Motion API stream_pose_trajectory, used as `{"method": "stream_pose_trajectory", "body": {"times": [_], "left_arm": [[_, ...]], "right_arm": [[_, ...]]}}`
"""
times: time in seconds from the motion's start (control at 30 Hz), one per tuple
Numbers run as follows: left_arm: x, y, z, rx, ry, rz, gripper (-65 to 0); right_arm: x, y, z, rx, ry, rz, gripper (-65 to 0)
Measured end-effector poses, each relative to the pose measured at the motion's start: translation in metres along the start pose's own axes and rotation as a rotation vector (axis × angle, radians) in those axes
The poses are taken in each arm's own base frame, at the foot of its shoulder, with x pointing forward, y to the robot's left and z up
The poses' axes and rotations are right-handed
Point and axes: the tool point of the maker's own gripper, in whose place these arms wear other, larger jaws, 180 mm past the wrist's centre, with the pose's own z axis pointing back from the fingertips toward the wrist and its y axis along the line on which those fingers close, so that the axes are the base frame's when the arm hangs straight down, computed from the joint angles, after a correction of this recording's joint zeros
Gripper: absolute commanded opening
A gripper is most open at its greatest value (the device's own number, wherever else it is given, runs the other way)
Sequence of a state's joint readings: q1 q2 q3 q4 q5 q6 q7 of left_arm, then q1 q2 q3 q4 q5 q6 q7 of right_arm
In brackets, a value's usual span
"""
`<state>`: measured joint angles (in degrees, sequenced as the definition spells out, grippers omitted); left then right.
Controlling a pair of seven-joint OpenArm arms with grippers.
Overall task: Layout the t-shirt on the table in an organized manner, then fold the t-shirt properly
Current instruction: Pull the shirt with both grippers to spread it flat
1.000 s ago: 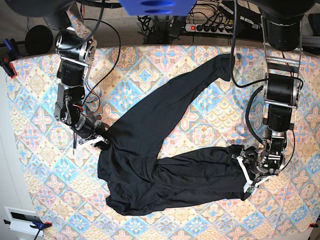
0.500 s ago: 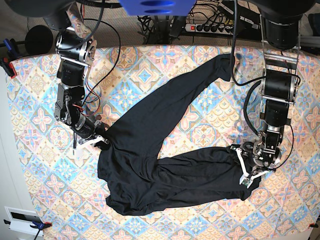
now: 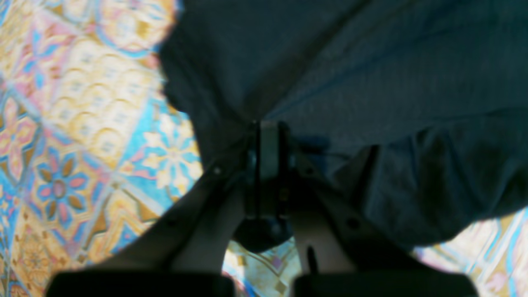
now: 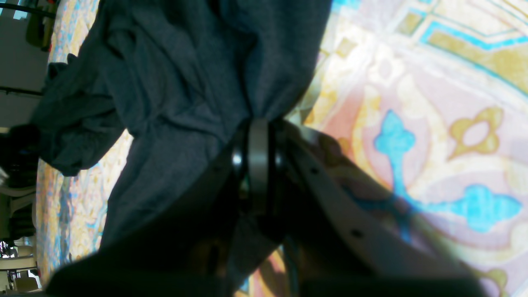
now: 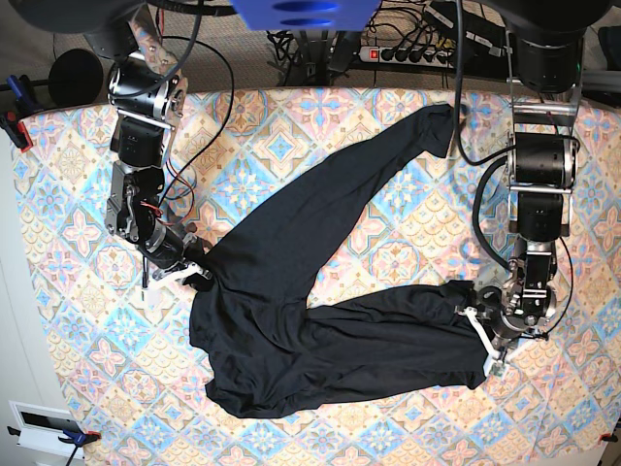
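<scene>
The black t-shirt [image 5: 320, 291] lies crumpled on the patterned table [image 5: 78, 194], one long sleeve stretching up to the far right and another part running right along the near side. My left gripper [image 5: 482, 328], on the right of the base view, is shut on the shirt's right end. The left wrist view shows its fingertips [image 3: 268, 128] pinched into dark fabric [image 3: 371, 62] over the tablecloth [image 3: 82, 123]. My right gripper [image 5: 197, 275] is shut on the shirt's left edge. In the right wrist view the cloth [image 4: 185, 82] bunches at the closed tips [image 4: 258, 123].
A power strip [image 5: 408, 53] and cables lie beyond the table's far edge. A black round object [image 5: 73, 76] and a clamp [image 5: 15, 126] sit at the far left corner. A white box [image 5: 44, 427] is beside the near left corner.
My left gripper has gone from open to shut on the shirt's right end and shifted slightly. The right arm and the rest of the shirt have stayed put.
</scene>
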<state>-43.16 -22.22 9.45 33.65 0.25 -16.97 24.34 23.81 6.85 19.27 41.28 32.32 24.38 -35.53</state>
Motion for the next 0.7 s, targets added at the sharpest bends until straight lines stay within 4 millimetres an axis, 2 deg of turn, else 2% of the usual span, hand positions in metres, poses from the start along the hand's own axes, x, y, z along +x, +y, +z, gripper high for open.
{"method": "stream_pose_trajectory", "body": {"times": [0.13, 0.3, 0.47, 0.57, 0.7], "left_arm": [[0.018, -0.004, 0.018, 0.002, -0.065, 0.008, -65.0], [0.024, -0.019, 0.046, 0.006, -0.104, -0.052, -65.0], [0.04, -0.048, 0.079, -0.064, -0.15, -0.205, -65.0], [0.037, -0.057, 0.094, -0.086, -0.143, -0.284, -65.0], [0.029, -0.055, 0.119, -0.076, -0.129, -0.425, -65.0]], "right_arm": [[0.004, 0.002, 0.002, -0.003, -0.007, 0.006, -65.0], [0.006, 0.005, 0.005, 0.0, -0.008, 0.014, -65.0], [0.008, 0.01, 0.012, -0.013, 0.027, 0.069, -65.0], [0.008, -0.001, 0.023, -0.035, 0.028, 0.093, -65.0], [0.012, -0.02, 0.043, -0.077, 0.016, 0.139, -65.0]]}}
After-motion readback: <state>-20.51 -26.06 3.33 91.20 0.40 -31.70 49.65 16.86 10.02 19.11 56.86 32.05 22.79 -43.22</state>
